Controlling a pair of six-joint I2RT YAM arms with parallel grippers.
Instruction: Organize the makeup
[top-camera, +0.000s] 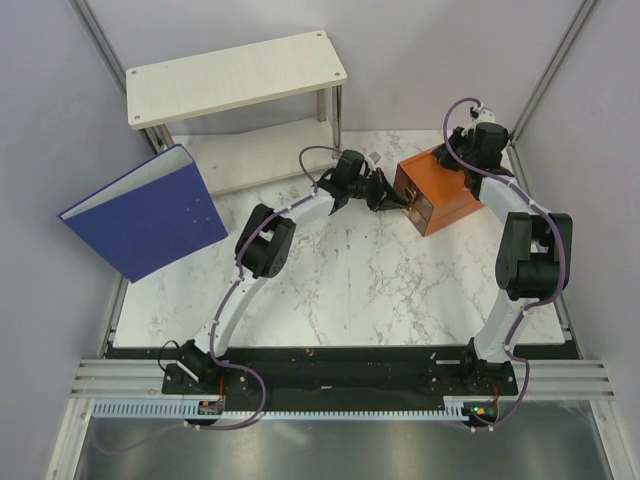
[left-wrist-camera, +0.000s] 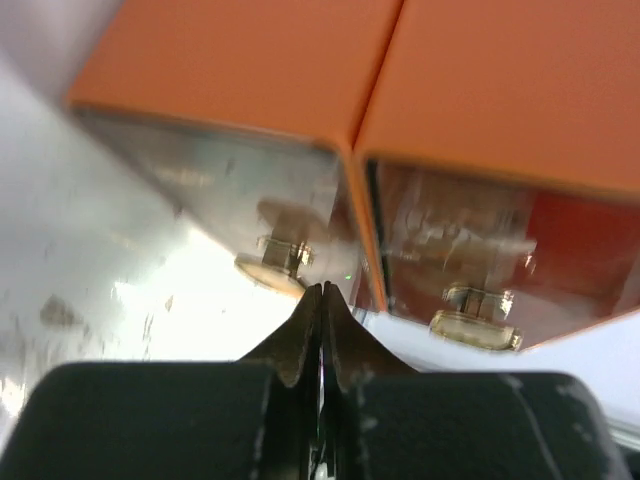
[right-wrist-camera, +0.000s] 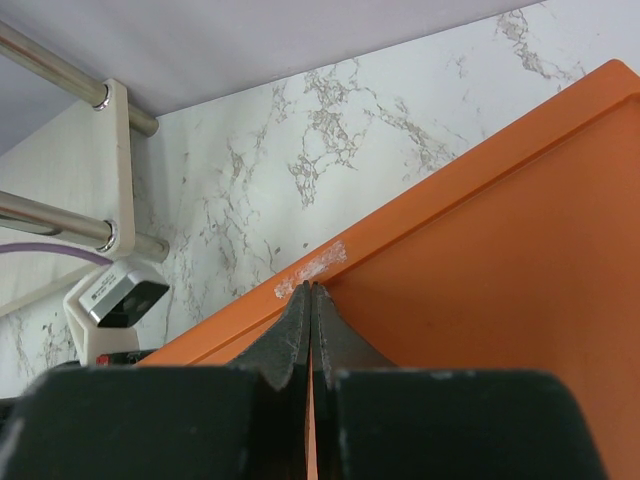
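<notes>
Facing drawer knobs (left-wrist-camera: 275, 262) partly seen overhead, left tool (left-wrist-camera: 322, 292) pressed together, right tool (right-wrist-camera: 310, 292) likewise, over orange box (right-wrist-camera: 480, 250)

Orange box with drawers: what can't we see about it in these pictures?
- Inside the drawers: the left wrist view is blurred and their shiny fronts show only glare, so no makeup can be made out.
- Drawer fronts in the top view: the left gripper covers a small part of them on the orange box.
- Box's far end in the right wrist view: cut off by the picture edge; the shut right gripper hides the near part.
</notes>
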